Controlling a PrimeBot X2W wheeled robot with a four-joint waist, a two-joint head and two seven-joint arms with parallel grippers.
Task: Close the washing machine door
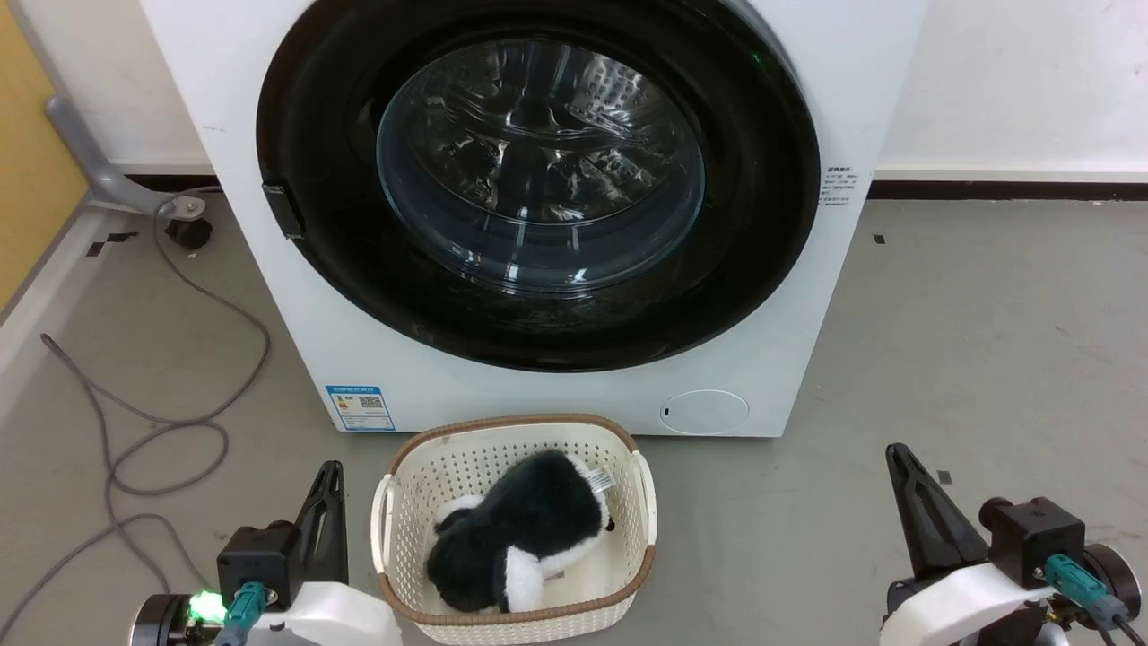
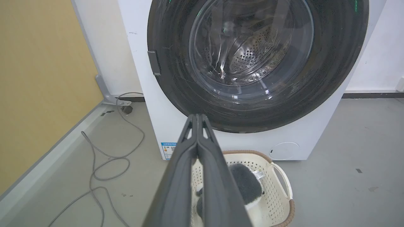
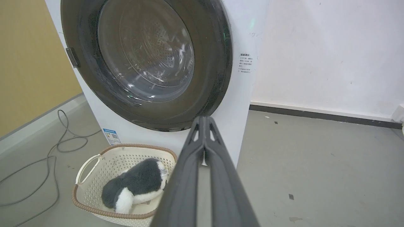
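Observation:
The white washing machine (image 1: 807, 296) stands straight ahead on the grey floor. Its round door (image 1: 744, 269), with a wide glossy black rim and a bulging glass centre, lies flat against the front, and the steel drum shows through the glass. That door (image 2: 176, 82) also appears in the left wrist view, and again, as the door (image 3: 217, 63), in the right wrist view. My left gripper (image 1: 330, 468) rests low at the bottom left, fingers pressed together, holding nothing. At the bottom right my right gripper (image 1: 895, 451) is likewise shut and empty. Both are well short of the machine.
A cream basket (image 1: 646, 502) holding a black-and-white plush toy (image 1: 520, 538) sits on the floor between my grippers, just before the machine. Grey cables (image 1: 170, 431) loop on the floor at the left. A yellow wall (image 2: 38, 78) and its skirting run along the left.

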